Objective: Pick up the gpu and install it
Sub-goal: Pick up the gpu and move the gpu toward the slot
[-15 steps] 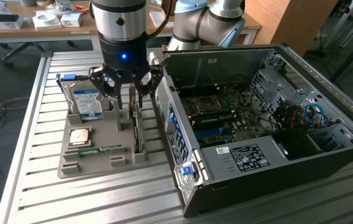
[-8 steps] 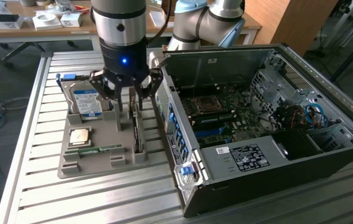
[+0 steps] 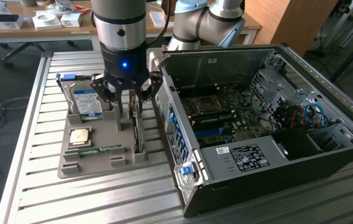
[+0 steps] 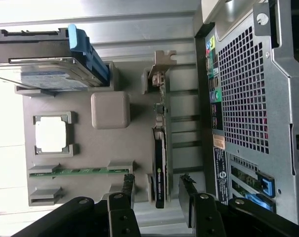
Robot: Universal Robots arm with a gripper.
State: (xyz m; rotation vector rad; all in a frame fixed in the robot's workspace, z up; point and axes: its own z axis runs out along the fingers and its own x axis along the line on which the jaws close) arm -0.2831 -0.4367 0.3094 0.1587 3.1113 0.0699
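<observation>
Tool [image 4: 157, 185] spread wide, gripping nothing, hanging right over the gpu [image 4: 159, 148]. Parked on edge in the grey holder [image 4: 109, 143] beside the pc case [image 4: 248, 98], long axis running straight through the gap between both fingers [image 4: 127, 190].

The gripper [image 3: 130, 111] hangs over a grey holder tray [image 3: 102, 128] on the slatted metal surface [image 3: 70, 200]. Its fingers [image 3: 118, 106] stand apart, one on each side of the gpu [image 3: 137, 137], which stands on its edge in a slot. The tray also carries a hard drive [image 3: 86, 100], a processor [image 3: 80, 136] and a green memory stick [image 3: 95, 150]. An open computer case [image 3: 226, 186] lies just beside it, at the exterior view's right.
</observation>
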